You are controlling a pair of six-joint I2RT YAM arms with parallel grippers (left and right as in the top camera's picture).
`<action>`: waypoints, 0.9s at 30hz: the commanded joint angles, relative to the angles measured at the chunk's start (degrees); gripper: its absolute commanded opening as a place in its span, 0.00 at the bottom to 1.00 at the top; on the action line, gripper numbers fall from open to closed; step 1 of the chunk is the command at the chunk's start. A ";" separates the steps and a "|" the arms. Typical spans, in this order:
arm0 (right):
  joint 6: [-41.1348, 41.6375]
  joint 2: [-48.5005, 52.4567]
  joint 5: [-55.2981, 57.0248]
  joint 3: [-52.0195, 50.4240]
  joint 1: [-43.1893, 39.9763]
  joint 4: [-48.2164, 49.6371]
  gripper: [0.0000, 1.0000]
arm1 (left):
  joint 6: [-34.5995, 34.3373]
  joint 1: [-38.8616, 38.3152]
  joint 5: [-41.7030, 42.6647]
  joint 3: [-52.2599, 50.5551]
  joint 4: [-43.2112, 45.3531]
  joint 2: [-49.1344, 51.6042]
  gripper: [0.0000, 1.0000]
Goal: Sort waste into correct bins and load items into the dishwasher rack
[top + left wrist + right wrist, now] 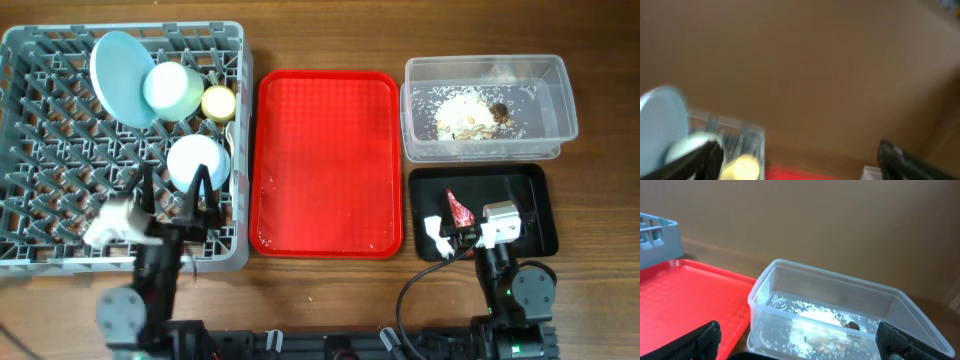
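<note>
Since plate [115, 62], bowl [172, 88] and cup [218, 101] sit in the rack [120, 32], scraps [462, 115] in the tub [485, 62] and wrapper [461, 210] in the black tray [530, 190], only withdrawal seems to remain — left end effector [175, 195] and right end effector [800, 337] both released, empty — so lower and draw the left one back to rest, clear of pegs [60, 150].

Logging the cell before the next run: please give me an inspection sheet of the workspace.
Surface: wooden table.
Job's things: light blue plate, bowl and yellow cup stand in the grey rack; rice scraps lie in the clear tub; red wrapper in the black tray.
Clutter: red tray between rack and bins.
Grippers: left gripper over the rack, fingers apart; right gripper over the black tray, fingers apart.
Cables: black cable looped by the right arm's base.
Surroundings: plain brown backdrop behind the table.
</note>
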 commanded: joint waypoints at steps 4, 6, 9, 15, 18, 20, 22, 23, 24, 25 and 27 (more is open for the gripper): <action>0.96 -0.37 0.81 -0.02 -0.11 0.11 1.00 | -0.09 0.68 0.98 -11.10 -12.28 -6.84 1.00; 0.96 -0.37 0.81 -0.02 -0.13 0.11 1.00 | 1.38 0.48 -4.83 -11.15 -18.86 -9.01 1.00; 0.96 -0.37 0.79 -0.02 -0.11 0.09 1.00 | 10.47 0.48 -6.95 -11.15 -19.10 -10.36 1.00; 0.96 -0.37 0.79 -0.02 -0.11 0.09 1.00 | 11.67 0.44 -7.69 -11.15 -18.95 -10.36 1.00; 0.96 -0.37 0.79 -0.02 -0.13 0.11 1.00 | 11.69 0.44 -7.37 -11.15 -18.91 -10.36 1.00; 0.96 -0.39 0.79 -0.02 -0.11 0.11 1.00 | 11.69 0.44 -7.37 -11.15 -18.91 -10.36 1.00; 0.96 -0.39 0.81 -0.02 -0.13 0.11 1.00 | 11.69 0.44 -7.37 -11.15 -18.91 -10.36 1.00; 0.96 -0.37 0.81 -0.02 -0.11 0.09 1.00 | 11.69 0.44 -7.37 -11.15 -18.91 -10.36 1.00; 0.96 -0.39 0.81 -0.02 -0.11 0.11 1.00 | 11.69 0.44 -7.37 -11.15 -18.91 -10.36 1.00; 0.96 -0.37 0.81 -0.02 -0.13 0.11 1.00 | 11.69 0.44 -7.37 -11.15 -18.91 -10.36 1.00; 0.98 -0.39 0.81 -0.02 -0.13 0.09 1.00 | 11.69 0.44 -7.37 -11.15 -18.91 -10.36 1.00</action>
